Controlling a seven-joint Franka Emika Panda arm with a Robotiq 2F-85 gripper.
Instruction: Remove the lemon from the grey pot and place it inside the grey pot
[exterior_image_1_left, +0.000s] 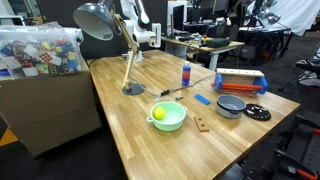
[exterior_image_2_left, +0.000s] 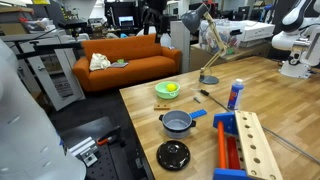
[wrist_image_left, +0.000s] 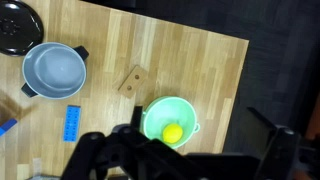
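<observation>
The lemon (wrist_image_left: 173, 132) lies inside a pale mint-green bowl (wrist_image_left: 153, 112) with side handles, not in the grey pot. It shows in both exterior views (exterior_image_1_left: 158, 113) (exterior_image_2_left: 171, 87). The grey pot (wrist_image_left: 55, 68) stands empty on the wooden table, also seen in both exterior views (exterior_image_1_left: 230, 105) (exterior_image_2_left: 178, 122). My gripper (wrist_image_left: 195, 135) hangs high above the table in the wrist view. Its dark, blurred fingers are spread wide, open and empty, with the green bowl below and between them. The gripper shows at the top edge of the exterior views.
A flat black disc (wrist_image_left: 15, 25) lies beyond the pot. A small wooden block (wrist_image_left: 132, 80) and a blue block (wrist_image_left: 72, 122) lie between pot and bowl. A desk lamp (exterior_image_1_left: 130, 60), a bottle (exterior_image_1_left: 186, 73) and a red-blue toy rack (exterior_image_1_left: 240, 82) stand further along. The table edge (wrist_image_left: 235, 110) is close to the bowl.
</observation>
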